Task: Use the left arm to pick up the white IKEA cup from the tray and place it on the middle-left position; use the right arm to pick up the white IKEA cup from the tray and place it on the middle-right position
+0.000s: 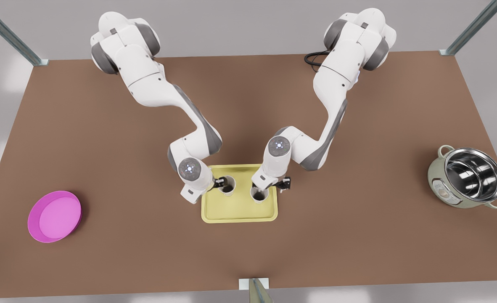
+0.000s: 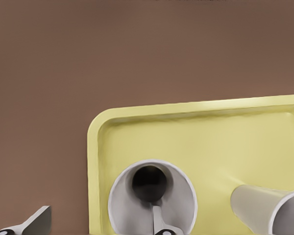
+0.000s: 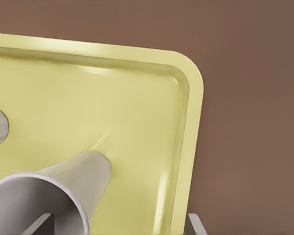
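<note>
— What sat in your tray (image 1: pixel 240 212)?
— Two white cups: left gripper (image 1: pixel 222 183) fingers straddled the left cup's (image 1: pixel 228 185) rim, right gripper (image 1: pixel 260 190) fingers straddled the right cup's (image 1: pixel 259 195), neither visibly clenched.

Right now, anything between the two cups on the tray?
No. In the front view the left cup and right cup stand apart with bare tray between them; the left wrist view shows the same gap.
</note>
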